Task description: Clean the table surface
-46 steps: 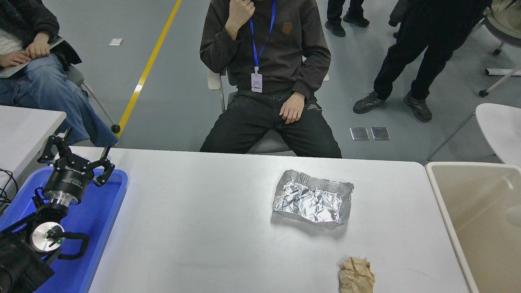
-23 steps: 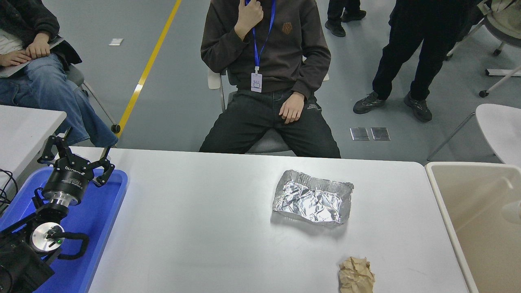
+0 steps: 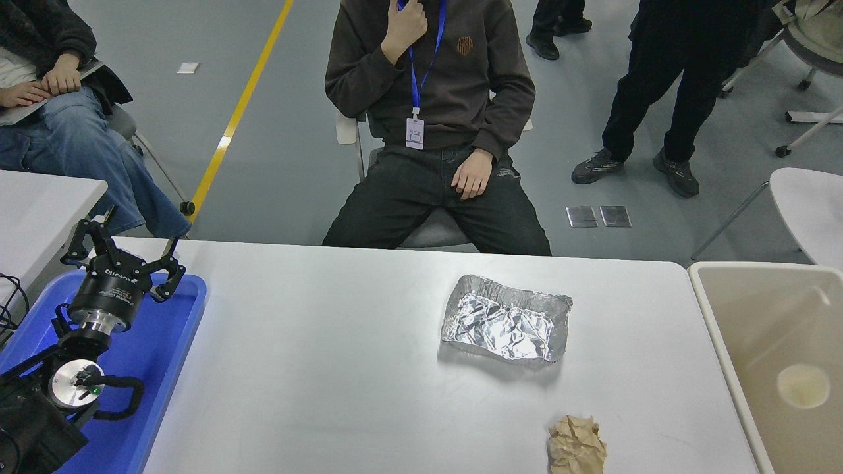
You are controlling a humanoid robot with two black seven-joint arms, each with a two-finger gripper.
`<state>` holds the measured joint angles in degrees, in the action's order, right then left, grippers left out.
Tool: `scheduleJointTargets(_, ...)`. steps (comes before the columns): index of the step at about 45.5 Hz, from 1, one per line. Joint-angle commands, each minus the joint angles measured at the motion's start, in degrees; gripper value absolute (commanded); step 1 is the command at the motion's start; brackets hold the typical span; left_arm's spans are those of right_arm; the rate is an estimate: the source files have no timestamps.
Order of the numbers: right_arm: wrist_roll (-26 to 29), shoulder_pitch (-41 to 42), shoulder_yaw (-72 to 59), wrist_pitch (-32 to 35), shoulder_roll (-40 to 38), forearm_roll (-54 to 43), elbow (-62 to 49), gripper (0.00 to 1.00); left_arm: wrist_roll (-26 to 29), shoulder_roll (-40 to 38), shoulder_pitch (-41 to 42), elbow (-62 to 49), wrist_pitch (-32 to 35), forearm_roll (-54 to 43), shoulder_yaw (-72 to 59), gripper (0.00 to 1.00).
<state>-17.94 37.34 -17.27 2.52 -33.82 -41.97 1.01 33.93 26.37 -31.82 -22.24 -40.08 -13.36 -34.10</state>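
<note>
The white table surface [image 3: 342, 368] spans the middle of the head view. A crumpled sheet of silver foil [image 3: 506, 319] lies on it right of centre. Near the front edge sits a crumpled brown paper ball [image 3: 577, 444]. My left gripper [image 3: 123, 253] is parked at the lower left over the blue tray [image 3: 158, 355], its fingers spread open and holding nothing. The right arm is out of view.
A beige bin [image 3: 777, 362] stands against the table's right end, with a pale round cup-like thing [image 3: 803, 386] dropping into it. A person [image 3: 435, 125] sits at the far side; others are at the top corners. A smaller white table [image 3: 39, 210] is at left.
A pale round thing is dropping into the beige bin, blurred at the bin's right edge in the earlier frames. The seated person's raised hand shifted slightly. The left arm has not moved.
</note>
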Motion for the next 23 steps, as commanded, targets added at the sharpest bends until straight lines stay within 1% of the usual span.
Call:
scheduleJointTargets(1, -0.16, -0.16, 0.31, -0.06, -0.45, 0.04, -0.3, 0.96, 0.0, 0.0, 0.0, 0.0, 0.0, 0.0, 0.0, 1.0)
scheduleJointTargets(13, -0.43, -0.51, 0.66, -0.06, -0.54, 0.31, -1.01, 0.96, 0.0, 0.0, 0.0, 0.0, 0.09, 0.0, 0.0, 1.0)
scheduleJointTargets(23, -0.16, -0.25, 0.92, 0.2, -1.24, 4.61, -0.57, 0.96, 0.0, 0.0, 0.0, 0.0, 0.09, 0.0, 0.0, 1.0)
